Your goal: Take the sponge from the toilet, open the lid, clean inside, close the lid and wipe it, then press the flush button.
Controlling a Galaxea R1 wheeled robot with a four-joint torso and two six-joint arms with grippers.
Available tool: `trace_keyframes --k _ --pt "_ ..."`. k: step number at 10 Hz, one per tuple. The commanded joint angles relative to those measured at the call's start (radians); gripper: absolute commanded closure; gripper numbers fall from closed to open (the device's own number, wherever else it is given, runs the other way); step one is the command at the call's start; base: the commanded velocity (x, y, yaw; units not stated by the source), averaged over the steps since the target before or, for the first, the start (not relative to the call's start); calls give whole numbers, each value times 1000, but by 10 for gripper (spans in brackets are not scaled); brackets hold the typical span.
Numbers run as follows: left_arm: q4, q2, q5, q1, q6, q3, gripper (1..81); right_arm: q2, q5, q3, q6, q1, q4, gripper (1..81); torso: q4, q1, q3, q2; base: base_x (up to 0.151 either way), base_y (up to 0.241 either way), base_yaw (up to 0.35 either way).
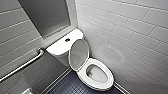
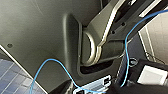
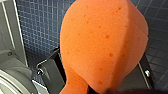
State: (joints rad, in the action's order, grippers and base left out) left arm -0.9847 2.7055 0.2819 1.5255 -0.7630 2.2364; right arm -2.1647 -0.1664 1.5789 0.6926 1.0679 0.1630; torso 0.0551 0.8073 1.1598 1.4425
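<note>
The flush button (image 1: 67,39) sits at the centre of the tank top. Just right of it, the lid (image 1: 79,53) stands upright from the bowl's rear edge, leaving the toilet (image 1: 108,78) open for cleaning. The right gripper (image 3: 98,76) has its jaws clamped on the sponge (image 3: 105,45), carried above the floor tiles (image 3: 37,30) beside the bowl, probably ready to go in.

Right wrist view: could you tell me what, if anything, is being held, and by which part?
The sponge, in the right gripper, with a dark finger on either side, seemingly near its waist; the contact itself is hidden.
</note>
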Motion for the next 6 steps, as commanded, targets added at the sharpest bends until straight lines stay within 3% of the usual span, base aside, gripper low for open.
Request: trace_keyframes --k 1,4,6 --pt "38 -53 -36 -9 -1 -55 10 -68 85 117 -39 135 98 811 0 0 0 0 0 0 0" --pt "54 -91 -20 -72 -10 -89 10 -143 162 234 -62 312 251 811 -7 -10 -13 -14 0 0 0" --pt "52 -153 -17 -121 -50 -161 10 -183 290 347 -56 407 274 811 -7 -11 -13 -14 0 0 0"
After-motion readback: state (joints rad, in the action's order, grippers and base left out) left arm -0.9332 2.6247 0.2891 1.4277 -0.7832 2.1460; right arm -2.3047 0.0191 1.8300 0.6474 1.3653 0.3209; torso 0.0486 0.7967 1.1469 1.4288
